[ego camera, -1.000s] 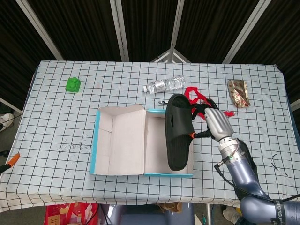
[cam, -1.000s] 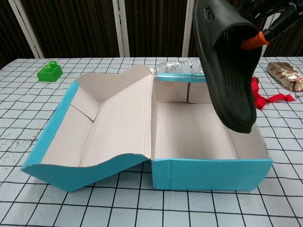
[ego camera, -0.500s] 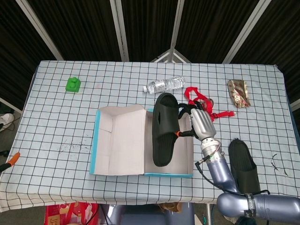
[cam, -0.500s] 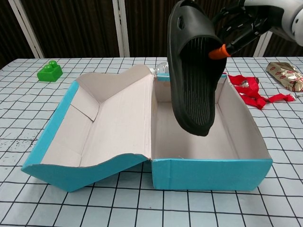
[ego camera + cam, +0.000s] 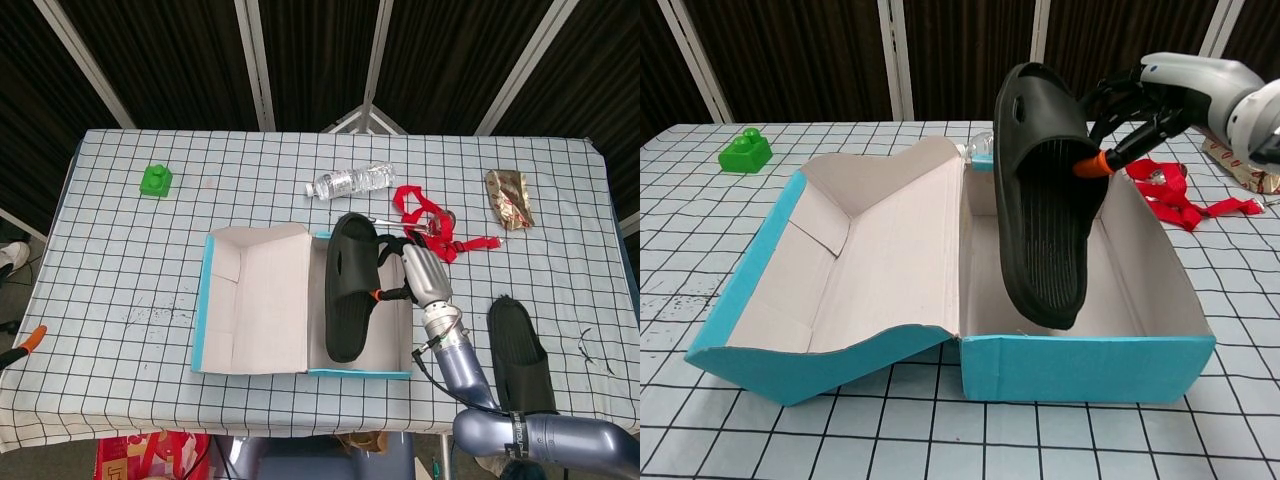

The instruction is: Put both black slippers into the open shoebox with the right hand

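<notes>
My right hand (image 5: 418, 275) (image 5: 1140, 110) grips a black slipper (image 5: 348, 297) (image 5: 1045, 210) by its strap end. The slipper hangs tilted, footbed toward the chest camera, with its lower end inside the right compartment of the open blue shoebox (image 5: 215, 300) (image 5: 1080, 365). A second black slipper (image 5: 518, 352) lies on the table to the right of the box, beside my right forearm; the chest view does not show it. Of my left hand, only a fingertip shows, at the head view's left edge.
The box's lid (image 5: 258, 300) (image 5: 870, 265) lies folded open to the left. Behind the box are a plastic bottle (image 5: 350, 181), a red strap (image 5: 425, 215) (image 5: 1180, 200) and a foil packet (image 5: 508, 197) (image 5: 1240, 160). A green block (image 5: 155, 180) (image 5: 745, 152) sits far left.
My right hand has carried the slipper left from over the box's right wall and then lowered it, so its tip now dips inside the box. The second slipper came into view.
</notes>
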You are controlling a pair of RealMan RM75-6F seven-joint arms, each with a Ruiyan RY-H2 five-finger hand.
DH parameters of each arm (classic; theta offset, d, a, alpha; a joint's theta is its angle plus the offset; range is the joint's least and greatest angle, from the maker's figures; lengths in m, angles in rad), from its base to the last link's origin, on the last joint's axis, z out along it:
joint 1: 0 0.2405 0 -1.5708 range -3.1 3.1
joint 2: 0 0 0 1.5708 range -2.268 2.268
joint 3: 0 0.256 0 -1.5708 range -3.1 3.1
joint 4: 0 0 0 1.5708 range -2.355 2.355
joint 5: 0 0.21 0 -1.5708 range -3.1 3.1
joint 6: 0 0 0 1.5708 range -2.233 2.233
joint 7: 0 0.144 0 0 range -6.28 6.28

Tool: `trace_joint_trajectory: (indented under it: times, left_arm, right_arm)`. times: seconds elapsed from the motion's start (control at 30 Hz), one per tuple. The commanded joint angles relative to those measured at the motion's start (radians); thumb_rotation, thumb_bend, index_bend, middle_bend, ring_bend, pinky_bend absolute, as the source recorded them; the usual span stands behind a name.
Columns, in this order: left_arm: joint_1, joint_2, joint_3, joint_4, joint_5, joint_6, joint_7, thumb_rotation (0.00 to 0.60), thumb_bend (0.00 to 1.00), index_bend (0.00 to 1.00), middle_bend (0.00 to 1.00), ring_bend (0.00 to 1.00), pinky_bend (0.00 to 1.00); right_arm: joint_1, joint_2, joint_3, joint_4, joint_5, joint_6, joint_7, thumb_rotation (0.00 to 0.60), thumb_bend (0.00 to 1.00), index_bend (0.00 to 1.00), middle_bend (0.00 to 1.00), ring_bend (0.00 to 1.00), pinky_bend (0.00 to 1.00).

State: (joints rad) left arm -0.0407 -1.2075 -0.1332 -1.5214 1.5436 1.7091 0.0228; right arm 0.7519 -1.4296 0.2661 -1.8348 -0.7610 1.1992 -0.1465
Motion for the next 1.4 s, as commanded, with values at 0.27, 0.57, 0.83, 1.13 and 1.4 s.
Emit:
trace_joint_trajectory:
  times: [0.27,0.57,0.83,1.13,1.4]
  left_arm:
    - [-0.003,-0.003,0.003,0.001,0.003,-0.004,0.007,0.6,0.07,0.13,0.0,0.0,0.1]
    - [-0.001,0.0,0.002,0.0,0.001,0.0,0.003,0.6,0.07,0.14,0.0,0.0,0.1]
    - [-0.002,-0.002,0.001,0.004,-0.002,-0.001,0.007,0.6,0.07,0.14,0.0,0.0,0.1]
    - [-0.004,-0.005,0.0,0.005,-0.002,-0.002,0.013,0.6,0.07,0.14,0.0,0.0,0.1]
    - [-0.004,-0.005,-0.001,0.006,-0.004,-0.002,0.01,0.6,0.07,0.14,0.0,0.0,0.1]
  right_arm:
    - [-0.025,-0.03,-0.02,0.001,-0.052,-0.034,0.015,0.6,0.42,0.59,0.49,0.25,0.06]
    - [-0.03,-0.069,-0.029,0.054,-0.066,-0.053,-0.004,0.6,0.42,0.59,0.49,0.25,0.06]
    - [-0.035,-0.093,-0.021,0.104,-0.068,-0.082,0.005,0.6,0.42,0.59,0.49,0.25,0.06]
    - [-0.037,-0.11,-0.024,0.131,-0.066,-0.115,-0.001,0.6,0.42,0.6,0.49,0.25,0.06]
    - [-0.034,-0.117,-0.034,0.145,-0.062,-0.149,-0.021,0.6,0.42,0.6,0.49,0.25,0.06]
